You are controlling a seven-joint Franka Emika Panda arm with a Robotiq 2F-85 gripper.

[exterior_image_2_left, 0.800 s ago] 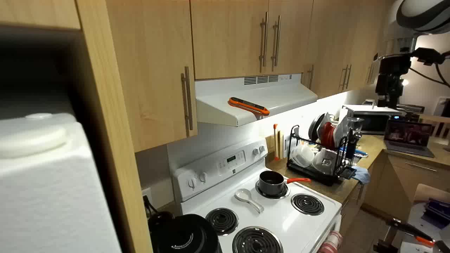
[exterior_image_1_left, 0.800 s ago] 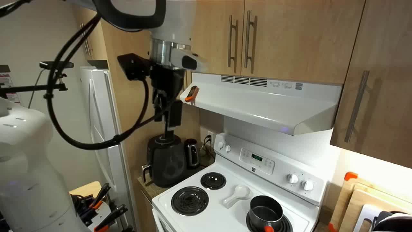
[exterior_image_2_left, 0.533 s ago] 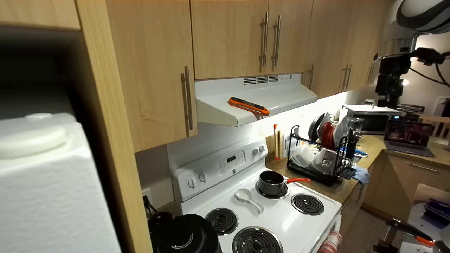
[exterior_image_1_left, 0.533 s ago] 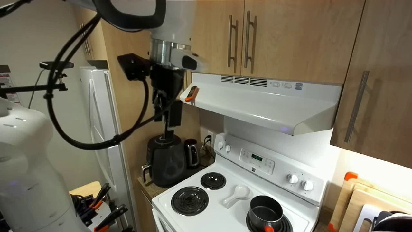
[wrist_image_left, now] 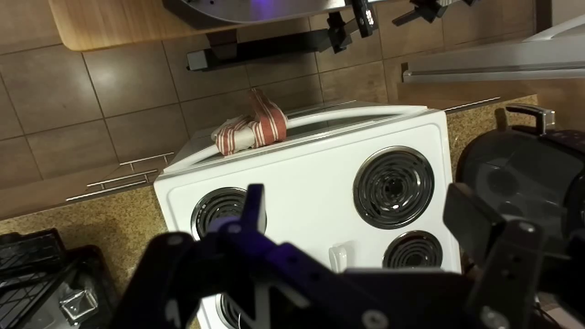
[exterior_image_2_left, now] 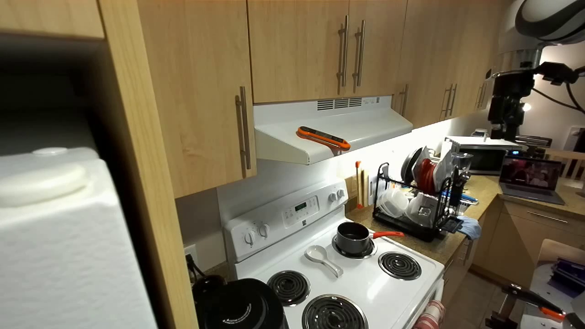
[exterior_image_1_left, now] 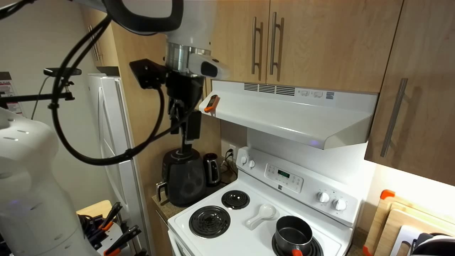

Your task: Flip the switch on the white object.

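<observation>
The white object is the range hood (exterior_image_1_left: 277, 113), with a sloping front, under the wooden cabinets; it also shows in an exterior view (exterior_image_2_left: 329, 123). Two small white switches (exterior_image_1_left: 311, 93) sit on its upper front strip beside the vents; their on or off state is too small to tell. My gripper (exterior_image_1_left: 185, 124) points down, apart from the hood, left of it in that picture. In an exterior view the gripper (exterior_image_2_left: 505, 130) is right of the hood. In the wrist view its fingers (wrist_image_left: 361, 208) are wide apart, empty, above the stove. The hood is out of the wrist view.
An orange-and-black device (exterior_image_1_left: 212, 103) hangs on the hood's front edge. Below is the white stove (exterior_image_1_left: 245, 245) with a red-handled pot (exterior_image_1_left: 293, 233) and a spoon rest (exterior_image_1_left: 263, 215). A dark air fryer (exterior_image_1_left: 185, 179) stands beside it. A dish rack (exterior_image_2_left: 411, 226) stands on the counter.
</observation>
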